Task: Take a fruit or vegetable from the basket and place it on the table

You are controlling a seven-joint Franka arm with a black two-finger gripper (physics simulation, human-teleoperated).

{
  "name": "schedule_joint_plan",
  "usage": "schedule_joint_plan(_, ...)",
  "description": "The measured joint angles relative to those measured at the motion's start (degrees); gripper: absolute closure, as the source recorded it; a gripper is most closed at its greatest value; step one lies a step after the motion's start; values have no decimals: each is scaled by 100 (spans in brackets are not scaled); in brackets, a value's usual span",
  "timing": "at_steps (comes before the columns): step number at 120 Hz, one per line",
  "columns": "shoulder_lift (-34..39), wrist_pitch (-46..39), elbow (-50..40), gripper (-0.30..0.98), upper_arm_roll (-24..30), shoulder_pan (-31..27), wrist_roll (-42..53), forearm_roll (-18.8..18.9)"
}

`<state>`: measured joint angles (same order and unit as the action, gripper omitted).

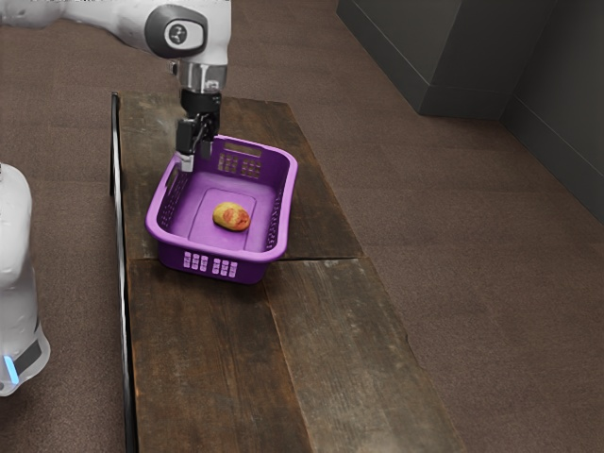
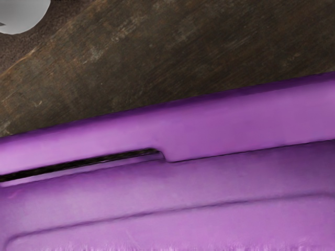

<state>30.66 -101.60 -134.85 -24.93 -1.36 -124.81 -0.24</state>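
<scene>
One purple basket is stood upright on the wooden desk, its near end, in the exterior view, set across the seam between the planks. Pierced holes are seen in its walls. A single oval fruit, yellow with red patches, is noted on the basket's floor, lying roughly midway between the side walls and toward the near end; no wall is seen to be touched by it. The tool is pointed downward from the white arm and is held at the far part of the basket's side wall on the exterior view's left, near the rim. Its two fingers are seen parted by a moderate gap, and nothing is gripped between them. The fruit is left well apart from the tool. Whether the rim is touched by a fingertip cannot be told. In the wrist view, the basket's rim is crossed at a slant, with a long hand slot cut beneath it; bare planks are seen beyond the rim, and a pale rounded object is partly shown past the desk's edge. Brown flooring and a dark grey wall are recorded beyond the desk.
</scene>
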Motion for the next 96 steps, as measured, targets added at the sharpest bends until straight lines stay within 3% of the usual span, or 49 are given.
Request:
schedule_joint_plan(27, -576, -251, 326, 0, -4, 246, 197, -15)
schedule_joint_plan(42, -768, -388, 370, 0, -4, 374, 276, -219)
schedule_joint_plan(68, -827, -630, 93, 0, -1, 629, 383, -574)
schedule_joint_plan(96, -738, -910, -168, 0, -4, 768, 463, -688)
